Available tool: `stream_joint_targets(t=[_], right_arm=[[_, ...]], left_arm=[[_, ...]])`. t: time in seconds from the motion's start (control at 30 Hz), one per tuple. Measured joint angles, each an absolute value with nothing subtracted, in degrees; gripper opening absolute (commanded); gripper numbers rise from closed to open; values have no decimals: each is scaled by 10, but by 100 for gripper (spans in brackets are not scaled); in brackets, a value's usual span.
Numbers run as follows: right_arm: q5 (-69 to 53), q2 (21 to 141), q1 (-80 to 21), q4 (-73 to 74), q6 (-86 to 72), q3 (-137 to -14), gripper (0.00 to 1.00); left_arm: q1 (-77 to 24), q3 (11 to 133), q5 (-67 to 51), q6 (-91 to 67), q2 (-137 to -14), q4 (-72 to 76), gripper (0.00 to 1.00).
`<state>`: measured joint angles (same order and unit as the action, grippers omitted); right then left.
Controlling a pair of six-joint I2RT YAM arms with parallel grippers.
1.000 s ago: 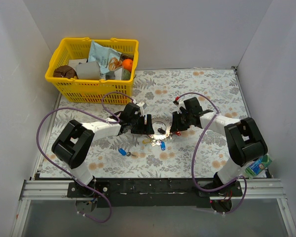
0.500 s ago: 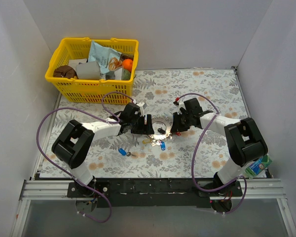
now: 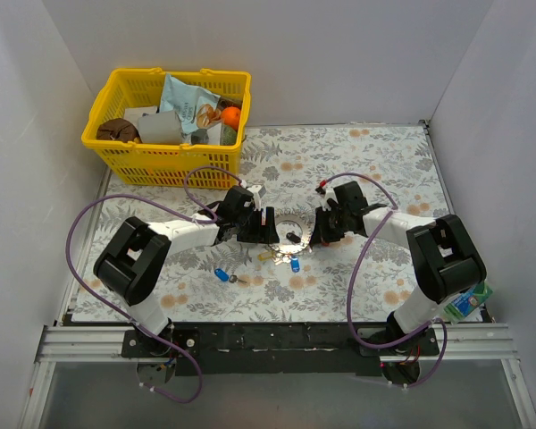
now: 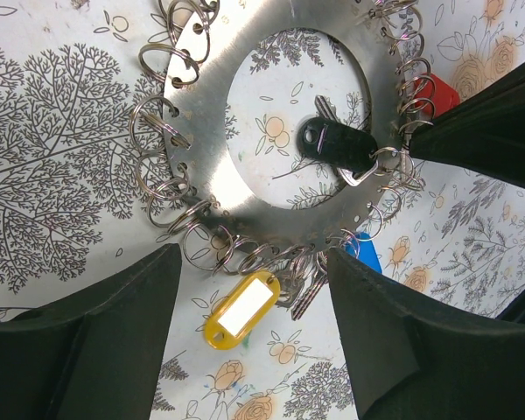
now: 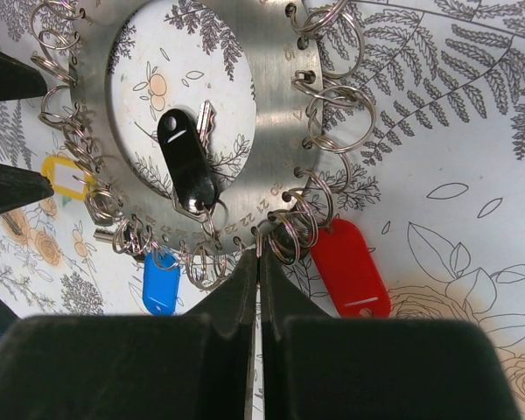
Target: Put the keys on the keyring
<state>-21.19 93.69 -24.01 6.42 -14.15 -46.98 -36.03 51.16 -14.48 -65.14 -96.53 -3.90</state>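
The keyring [image 3: 290,234] is a silver disc with small split rings around its rim, flat on the floral cloth. It fills the left wrist view [image 4: 210,131] and the right wrist view [image 5: 271,105]. A black key [image 4: 337,144] lies in its hole, and a yellow tag [image 4: 242,308], a blue tag [image 5: 160,282] and a red tag [image 5: 350,267] hang from the rim. My left gripper [image 4: 254,350] is open, straddling the rim at the yellow tag. My right gripper [image 5: 260,254] is shut on one rim ring beside the red tag. A loose blue key [image 3: 221,274] lies on the cloth, left of the disc.
A yellow basket [image 3: 116,147] full of odds and ends stands at the back left. White walls close in the left, back and right sides. A small green-blue packet [image 3: 469,302] sits by the right arm's base. Purple cables loop over both arms.
My right wrist has shifted slightly down while staying at the disc's rim. The left arm and the loose blue key have not moved.
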Motion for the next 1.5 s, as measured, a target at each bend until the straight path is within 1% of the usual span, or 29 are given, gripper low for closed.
stream_joint_targets(t=[0.3, 0.73, 1.13, 1.17, 1.5], right_arm=[[-207, 928, -240, 87, -125, -489, 1], [-227, 866, -240, 110, -83, -528, 1], [-292, 812, -240, 136, -39, -572, 1], [-307, 807, -240, 139, -30, -591, 1], [-402, 805, -240, 132, 0, -640, 1]], left_arm=[[-360, 512, -143, -649, -962, -40, 68], [-360, 512, -155, -622, -916, -40, 69], [-360, 543, -201, -585, -813, -34, 71], [-360, 550, -215, -577, -792, -34, 71], [-360, 572, -274, -545, -735, -26, 73]])
